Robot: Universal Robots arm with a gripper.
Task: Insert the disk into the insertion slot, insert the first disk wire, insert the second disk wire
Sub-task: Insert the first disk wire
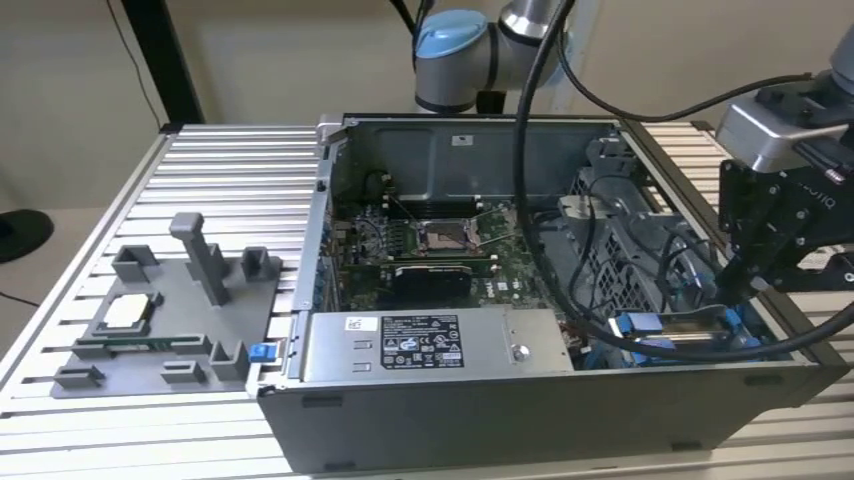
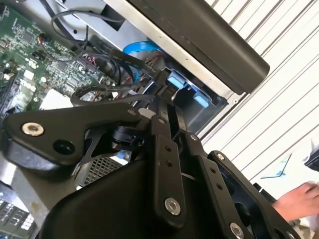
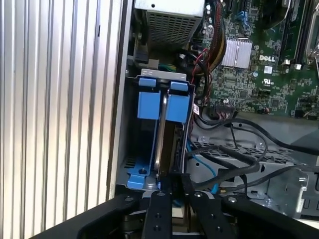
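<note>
An open computer case (image 1: 534, 420) lies on a slatted metal table. In the exterior view my black gripper (image 1: 737, 298) reaches down into the case's corner at the exterior view's right. There the disk (image 1: 674, 335), silver with a blue bracket, lies in the insertion slot (image 1: 747, 345). In the first wrist view the disk (image 3: 177, 107) stands edge-on between the slot's grey walls (image 3: 128, 149), and my gripper (image 3: 173, 181) is shut on a black cable's plug beside its near end. In the second wrist view the gripper (image 2: 167, 105) points at blue tabs (image 2: 179, 82).
A grey power-supply box (image 1: 427, 345) fills the case's near side, and the motherboard (image 1: 427, 240) lies behind it. Black cables (image 1: 581, 300) cross beside a perforated cage (image 1: 627, 250). A grey parts fixture (image 1: 174, 320) stands on the table at the exterior view's left. A hand (image 2: 299, 201) shows nearby.
</note>
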